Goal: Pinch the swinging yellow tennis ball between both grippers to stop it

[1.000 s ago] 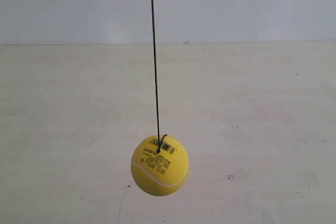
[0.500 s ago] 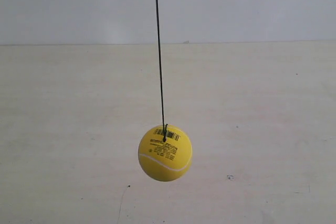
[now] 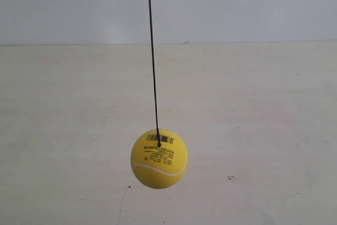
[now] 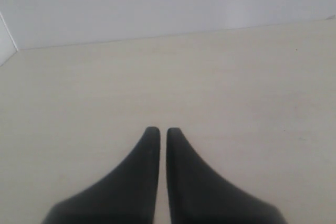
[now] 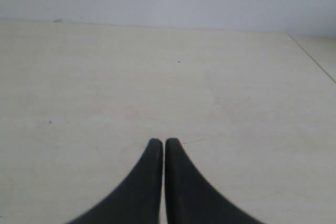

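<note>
The yellow tennis ball (image 3: 158, 159) hangs in mid-air on a thin dark string (image 3: 152, 51) in the exterior view, its barcode and white seam facing the camera. No gripper shows in that view. In the left wrist view my left gripper (image 4: 159, 130) is shut, only a thin slit between its black wedge fingers, with nothing held. My right gripper (image 5: 164, 141) in the right wrist view is shut likewise and empty. Neither wrist view shows the ball.
A pale wooden tabletop (image 3: 253, 109) spreads under the ball and meets a light wall (image 3: 237, 3) behind. A table edge (image 5: 312, 59) crosses a corner of the right wrist view, and a wall corner (image 4: 8, 38) shows in the left wrist view.
The ball swung toward the exterior view's right and rose half a second ago, and has now swung back left and dropped lower. The string's tilt changed with it.
</note>
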